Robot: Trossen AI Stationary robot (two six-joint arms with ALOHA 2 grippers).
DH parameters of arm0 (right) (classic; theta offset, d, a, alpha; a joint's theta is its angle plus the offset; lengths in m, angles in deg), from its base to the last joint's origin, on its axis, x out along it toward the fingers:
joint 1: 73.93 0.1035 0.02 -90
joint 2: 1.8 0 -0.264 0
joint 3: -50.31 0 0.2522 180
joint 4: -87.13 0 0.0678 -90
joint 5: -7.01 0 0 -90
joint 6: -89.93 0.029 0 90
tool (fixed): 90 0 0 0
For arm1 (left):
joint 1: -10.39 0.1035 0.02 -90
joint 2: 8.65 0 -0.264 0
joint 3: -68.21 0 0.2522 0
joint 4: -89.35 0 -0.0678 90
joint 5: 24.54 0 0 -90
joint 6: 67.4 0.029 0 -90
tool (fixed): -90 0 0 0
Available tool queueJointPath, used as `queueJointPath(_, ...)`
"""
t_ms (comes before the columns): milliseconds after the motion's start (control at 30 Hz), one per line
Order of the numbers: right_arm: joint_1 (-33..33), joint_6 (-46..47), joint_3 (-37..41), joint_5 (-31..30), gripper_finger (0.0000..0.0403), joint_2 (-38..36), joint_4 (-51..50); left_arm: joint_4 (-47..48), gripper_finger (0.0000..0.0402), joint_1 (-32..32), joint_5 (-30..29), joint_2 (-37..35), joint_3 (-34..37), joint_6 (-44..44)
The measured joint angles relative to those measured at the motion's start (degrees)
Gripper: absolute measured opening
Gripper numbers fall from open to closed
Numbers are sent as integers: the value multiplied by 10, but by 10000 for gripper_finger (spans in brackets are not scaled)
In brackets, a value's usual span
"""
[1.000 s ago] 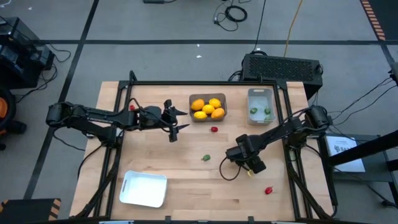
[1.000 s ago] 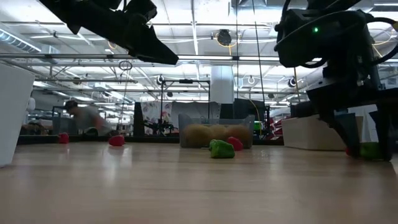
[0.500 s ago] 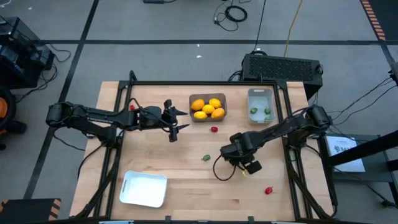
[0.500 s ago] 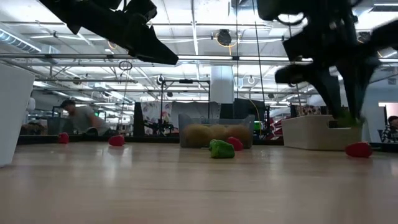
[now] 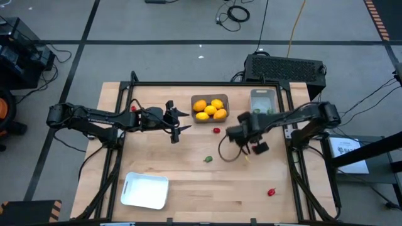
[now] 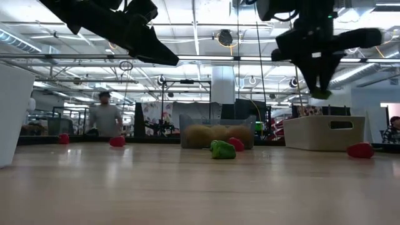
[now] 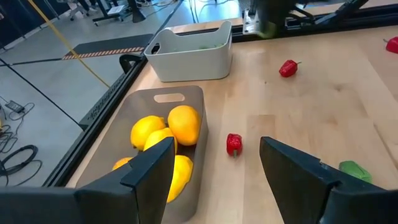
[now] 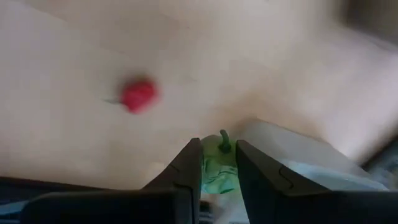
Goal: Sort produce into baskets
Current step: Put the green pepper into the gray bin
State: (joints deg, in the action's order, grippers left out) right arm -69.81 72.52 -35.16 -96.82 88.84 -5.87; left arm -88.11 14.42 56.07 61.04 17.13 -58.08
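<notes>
Now raised off the table, right gripper (image 8: 219, 163) clamped on a green piece (image 8: 218, 167), carried from mid-table toward the pale grey bin (image 5: 262, 101), left gripper (image 7: 214, 168) unmoved, fingers spread beside the dark grey bin (image 7: 112, 149).

Green piece (image 8: 217, 167) plainly visible between right gripper (image 8: 217, 163) fingers (stem and much of its body show). Right wrist view blurred in the background only. Lemons (image 7: 163, 138) partly behind left gripper's (image 7: 214, 168) finger. White tray (image 6: 14, 112) cut off by low view's edge.
</notes>
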Motion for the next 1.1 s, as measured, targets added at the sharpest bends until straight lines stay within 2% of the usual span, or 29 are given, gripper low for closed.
queueJointPath(167,-85,-54,0,-60,75,-44,2,-1,244,0,0,0,0,0)
queueJointPath(400,-221,-122,0,-56,75,-60,34,-3,244,0,0,0,0,0)
queueJointPath(633,-340,-138,0,-55,77,-55,67,-1,244,0,0,0,0,0)
queueJointPath(867,-405,-135,0,-53,120,-54,70,13,244,0,0,0,0,3)
queueJointPath(1100,-421,-120,0,-53,157,-54,77,13,244,0,0,0,0,4)
